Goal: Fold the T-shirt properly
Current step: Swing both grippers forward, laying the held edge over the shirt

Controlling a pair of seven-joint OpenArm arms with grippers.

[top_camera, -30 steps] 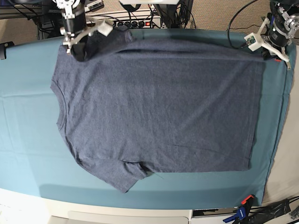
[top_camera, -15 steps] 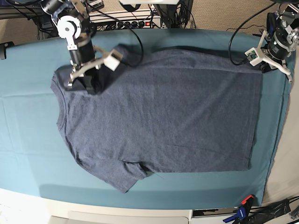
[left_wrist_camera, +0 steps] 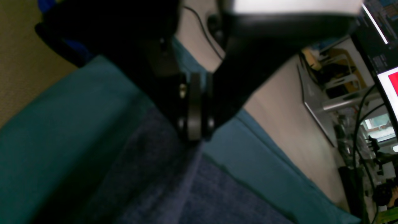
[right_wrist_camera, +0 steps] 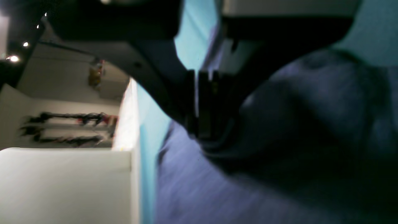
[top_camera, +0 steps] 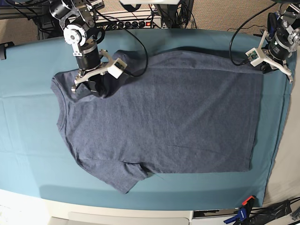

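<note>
The blue-grey T-shirt (top_camera: 164, 117) lies spread on the teal table cloth (top_camera: 28, 117), collar to the left and hem to the right in the base view. My right gripper (top_camera: 96, 88) is shut on the far sleeve, which is bunched and pulled over the shoulder area. In the right wrist view the closed gripper (right_wrist_camera: 202, 133) pinches dark folded fabric (right_wrist_camera: 311, 124). At the far hem corner, my left gripper (top_camera: 267, 67) is shut on the T-shirt's edge. In the left wrist view its closed gripper (left_wrist_camera: 194, 133) meets the cloth (left_wrist_camera: 186, 193) just below. The near sleeve (top_camera: 126, 178) lies flat.
A power strip and cables (top_camera: 136, 22) run behind the table's far edge. A blue and orange clamp (top_camera: 243, 213) grips the near right corner. The cloth's right edge (top_camera: 281, 140) drops off close to the hem.
My right gripper has carried the far sleeve from the table's far edge toward the near side, onto the shirt body. The left gripper has shifted only slightly at the hem corner.
</note>
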